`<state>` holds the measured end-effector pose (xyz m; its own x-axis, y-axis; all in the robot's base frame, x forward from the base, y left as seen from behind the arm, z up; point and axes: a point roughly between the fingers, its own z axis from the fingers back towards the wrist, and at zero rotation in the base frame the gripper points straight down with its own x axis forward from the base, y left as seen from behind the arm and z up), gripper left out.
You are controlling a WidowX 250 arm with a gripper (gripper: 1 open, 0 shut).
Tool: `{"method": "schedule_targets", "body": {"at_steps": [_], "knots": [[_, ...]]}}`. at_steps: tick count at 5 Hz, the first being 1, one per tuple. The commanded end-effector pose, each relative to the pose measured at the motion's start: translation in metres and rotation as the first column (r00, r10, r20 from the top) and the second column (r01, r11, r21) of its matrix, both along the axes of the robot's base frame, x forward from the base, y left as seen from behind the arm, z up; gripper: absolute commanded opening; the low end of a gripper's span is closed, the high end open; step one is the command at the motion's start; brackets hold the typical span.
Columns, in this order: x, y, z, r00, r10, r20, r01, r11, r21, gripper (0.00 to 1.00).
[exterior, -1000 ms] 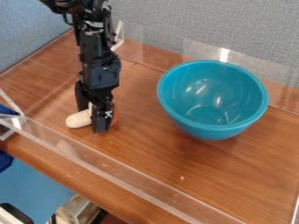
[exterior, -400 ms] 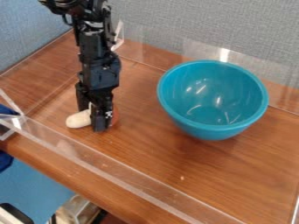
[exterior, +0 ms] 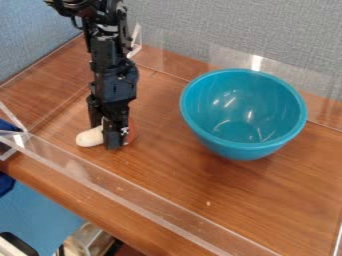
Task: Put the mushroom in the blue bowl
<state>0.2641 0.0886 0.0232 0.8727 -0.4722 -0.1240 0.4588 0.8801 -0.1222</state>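
Grasp step, mushroom still on the desk (exterior: 160, 150). Far left of my working area: the mushroom (exterior: 90, 137) lies at the foot of my arm, cream stem end showing to the left of my gripper (exterior: 114, 138); the cap end is partly hidden behind the black fingers, so I cannot see exactly where contact falls. My jaws point straight down, tips at the wood; they look drawn close together around the partly hidden end of the toy, but the view does not show whether they are clamped on it, so I record the grip as unconfirmed. Judgement: before lifting I should make sure the hold sits on the body of the mushroom and not merely on its edge, because a small rounded toy could squirt sideways out of a pinch. Lift straight up and slowly, watching that the cream stem rises with me; if it stays on the wood, open and re-seat lower and more centred. To the right, well apart, stands the blue bowl (exterior: 201, 125), upright, empty, mouth wide. The carry needs enough height to clear its near rim, then release over the middle.
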Motion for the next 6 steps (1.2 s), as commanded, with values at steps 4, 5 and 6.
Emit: {"method": "schedule_targets", "body": {"at_steps": [4, 5, 6], "knots": [[0.0051, -0.0070, 0.0020, 1.000, -0.004, 0.017, 0.004, 1.000, 0.007, 0.00], [0.0053, -0.0072, 0.0016, 1.000, 0.001, 0.016, -0.001, 1.000, 0.007, 0.00], [0.0055, -0.0074, 0.0013, 1.000, 0.005, 0.015, -0.006, 1.000, 0.008, 0.00]]}}
